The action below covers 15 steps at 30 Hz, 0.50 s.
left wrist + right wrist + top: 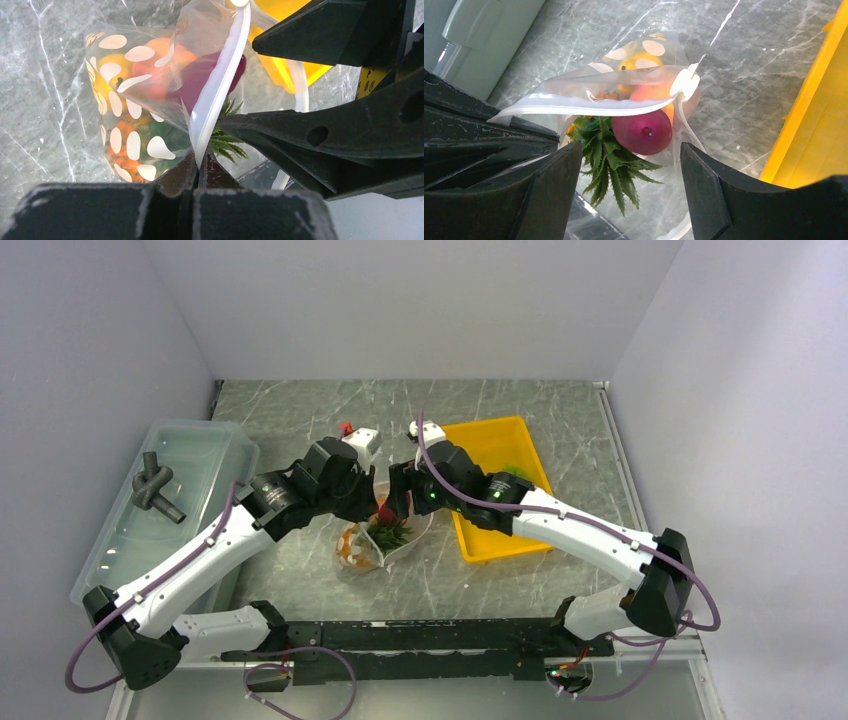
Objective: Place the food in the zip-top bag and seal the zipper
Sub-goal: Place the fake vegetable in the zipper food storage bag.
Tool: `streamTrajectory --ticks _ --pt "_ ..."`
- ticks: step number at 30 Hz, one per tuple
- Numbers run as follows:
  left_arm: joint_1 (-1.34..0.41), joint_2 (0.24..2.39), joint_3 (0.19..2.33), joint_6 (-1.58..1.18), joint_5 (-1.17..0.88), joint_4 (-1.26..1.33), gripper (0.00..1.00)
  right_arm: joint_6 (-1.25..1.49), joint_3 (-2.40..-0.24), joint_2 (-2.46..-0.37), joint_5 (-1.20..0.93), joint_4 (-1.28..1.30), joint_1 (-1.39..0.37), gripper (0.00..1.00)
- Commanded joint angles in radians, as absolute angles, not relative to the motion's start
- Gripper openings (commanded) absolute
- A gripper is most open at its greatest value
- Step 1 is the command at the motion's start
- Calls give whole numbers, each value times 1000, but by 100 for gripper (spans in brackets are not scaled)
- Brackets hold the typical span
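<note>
The clear dotted zip-top bag (362, 548) lies on the marble table between both arms. My left gripper (202, 160) is shut on the whitish zipper (220, 85) and holds one lip of the mouth up. Inside the bag (130, 100) I see a peach-coloured fruit (651, 93), the orange pineapple (120, 150) and a dark red-purple piece (642, 131) at the mouth. The pineapple's green crown (611, 160) sticks out of the opening. My right gripper (630, 150) is open, just above the crown and the dark piece. The zipper's slider (685, 82) sits at the far end.
A yellow tray (520, 455) stands right of the bag with a small green thing (515, 477) in it, close to my right arm. A translucent lidded bin (200, 455) with a grey knot-shaped object (152, 490) on it stands at the left. Walls close three sides.
</note>
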<state>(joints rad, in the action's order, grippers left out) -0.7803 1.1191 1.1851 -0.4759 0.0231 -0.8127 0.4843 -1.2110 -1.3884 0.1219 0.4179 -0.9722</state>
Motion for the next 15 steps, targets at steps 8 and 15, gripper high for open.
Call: streamTrajectory --ticks 8,15 --pt "-779 1082 1208 -478 17 -804 0 483 -1231 -1233 136 396 -988 76" --pt "-779 1083 1204 -477 17 -796 0 461 -1231 -1128 205 463 -988 76"
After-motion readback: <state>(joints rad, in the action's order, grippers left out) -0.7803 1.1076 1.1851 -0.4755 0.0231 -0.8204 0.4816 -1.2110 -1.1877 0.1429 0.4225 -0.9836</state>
